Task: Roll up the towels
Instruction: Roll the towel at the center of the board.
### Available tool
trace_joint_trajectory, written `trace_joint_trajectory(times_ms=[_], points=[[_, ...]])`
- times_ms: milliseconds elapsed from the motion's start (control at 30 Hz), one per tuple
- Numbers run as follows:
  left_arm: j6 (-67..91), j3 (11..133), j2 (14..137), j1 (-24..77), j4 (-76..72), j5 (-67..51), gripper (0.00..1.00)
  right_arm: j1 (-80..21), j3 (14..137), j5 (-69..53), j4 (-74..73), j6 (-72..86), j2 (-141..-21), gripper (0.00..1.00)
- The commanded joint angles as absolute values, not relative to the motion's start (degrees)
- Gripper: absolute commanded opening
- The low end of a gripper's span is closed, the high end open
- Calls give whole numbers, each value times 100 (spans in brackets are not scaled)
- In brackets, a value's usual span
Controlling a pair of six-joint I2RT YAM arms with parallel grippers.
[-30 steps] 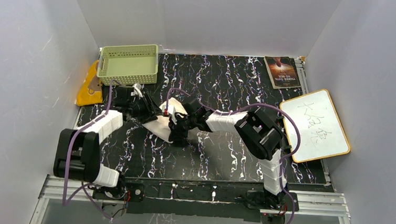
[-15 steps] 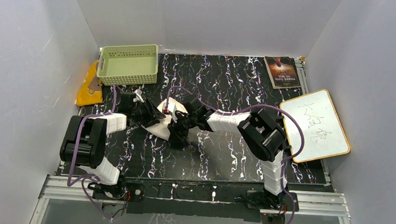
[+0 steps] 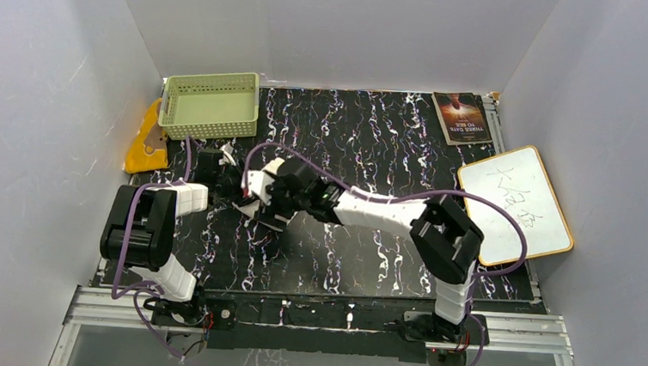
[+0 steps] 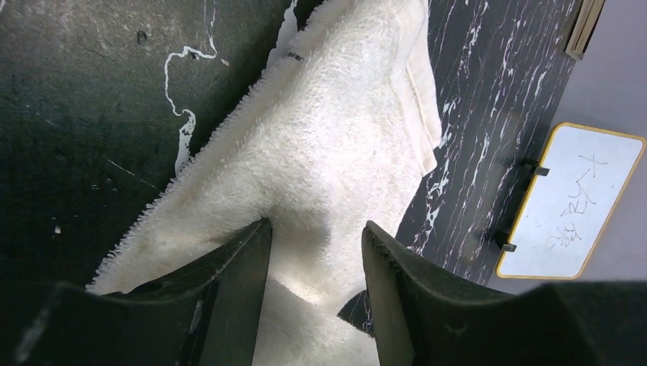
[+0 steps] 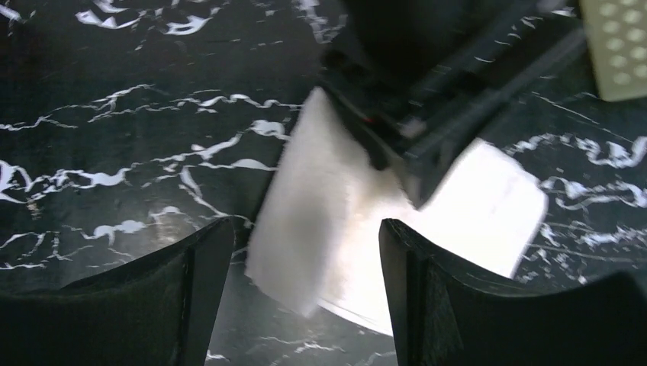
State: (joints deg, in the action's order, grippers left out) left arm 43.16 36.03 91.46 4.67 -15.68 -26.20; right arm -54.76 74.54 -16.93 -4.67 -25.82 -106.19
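The right gripper has let go since a second ago. It was pinched low on the cream towel; now its fingers stand wide apart above the cloth, touching nothing, and its arm has lifted. The left arm has come down a little, and the towel has stayed in place. The left gripper is part open over a thick fold of that towel, the pile showing in the gap between its fingers. From above, both wrists cover nearly all of the cloth. Only slivers of white show on the black marbled table, left of centre and nearer the arms than the pale green basket, so its outline cannot be made out there. In the left wrist view its long axis runs diagonally away from the fingers toward the whiteboard, hemmed narrow end farthest off. The orange-yellow towel lies against the left wall beside the basket, its print too small to read.
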Motion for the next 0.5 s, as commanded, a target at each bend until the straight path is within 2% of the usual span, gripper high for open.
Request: trace_joint_trajectory(times_ms=[0,467], points=[[4060,3531,9479,439,-1035,-2029,47,-5866,7804,-1172,-726,-2975,-10995,68],[3987,3629,9629,440,-1001,-2174,47,-6069,7830,-162,-323,-3149,-11575,67]])
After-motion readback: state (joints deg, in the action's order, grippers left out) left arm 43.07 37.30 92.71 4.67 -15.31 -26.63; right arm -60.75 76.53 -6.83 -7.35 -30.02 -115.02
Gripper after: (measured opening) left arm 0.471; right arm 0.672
